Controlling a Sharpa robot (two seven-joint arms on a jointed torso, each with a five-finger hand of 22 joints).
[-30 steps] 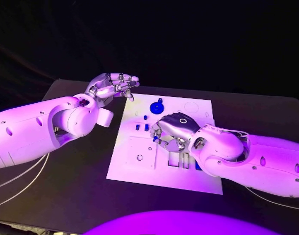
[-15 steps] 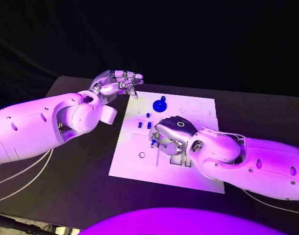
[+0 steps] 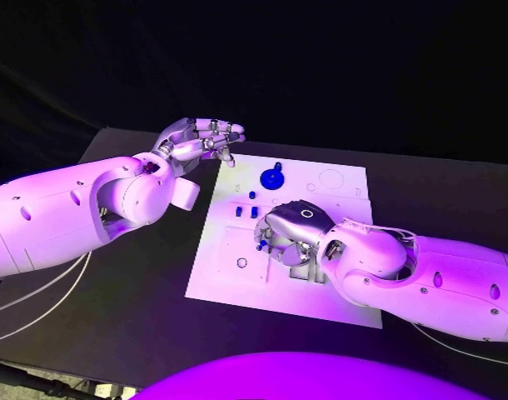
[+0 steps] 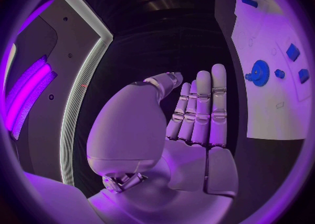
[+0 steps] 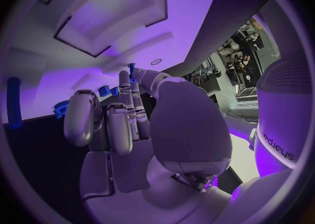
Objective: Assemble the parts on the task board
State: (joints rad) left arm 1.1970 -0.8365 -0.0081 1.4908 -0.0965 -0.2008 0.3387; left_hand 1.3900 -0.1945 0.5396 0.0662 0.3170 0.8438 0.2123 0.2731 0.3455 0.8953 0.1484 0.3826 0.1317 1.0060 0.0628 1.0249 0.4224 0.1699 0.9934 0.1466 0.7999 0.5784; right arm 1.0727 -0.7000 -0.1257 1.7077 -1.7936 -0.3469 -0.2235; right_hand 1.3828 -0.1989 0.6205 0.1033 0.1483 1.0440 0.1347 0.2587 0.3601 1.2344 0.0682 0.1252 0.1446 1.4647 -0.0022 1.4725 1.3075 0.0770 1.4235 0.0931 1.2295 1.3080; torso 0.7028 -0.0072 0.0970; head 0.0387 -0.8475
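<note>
On the task board, little assembled yet: right hand pinching a small blue part; left hand curled, holding nothing.

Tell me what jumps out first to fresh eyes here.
The right hand hunched over the middle of the white board, pinching a small blue part. Next, the left hand raised off the board's far left corner, holding nothing, and the blue gear near the far edge.

Left hand raised, fingers curled, empty. Right hand palm down, fingertips pinching small blue piece.
</note>
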